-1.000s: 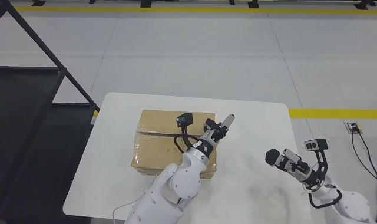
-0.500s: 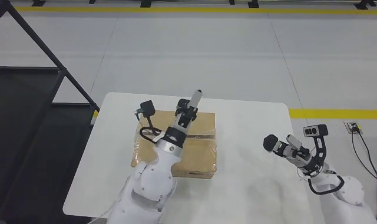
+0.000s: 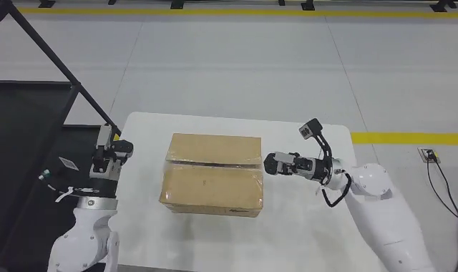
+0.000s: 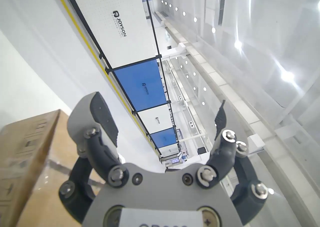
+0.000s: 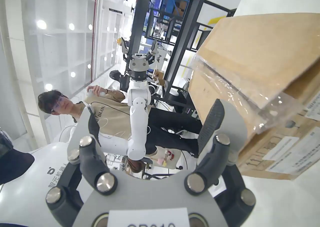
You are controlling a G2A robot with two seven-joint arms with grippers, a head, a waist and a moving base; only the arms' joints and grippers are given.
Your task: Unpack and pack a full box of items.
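While gaping empty, right claw hangs just beside the box; left claw gapes too.

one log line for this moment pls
box: shut, taped, on table | left gripper: open, empty, at table's left edge | right gripper: open, empty, beside box's right end

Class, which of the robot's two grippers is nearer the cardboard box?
The right gripper: it points at one end of the cardboard box from close by, while the left gripper stands well off the opposite end, aimed upward.
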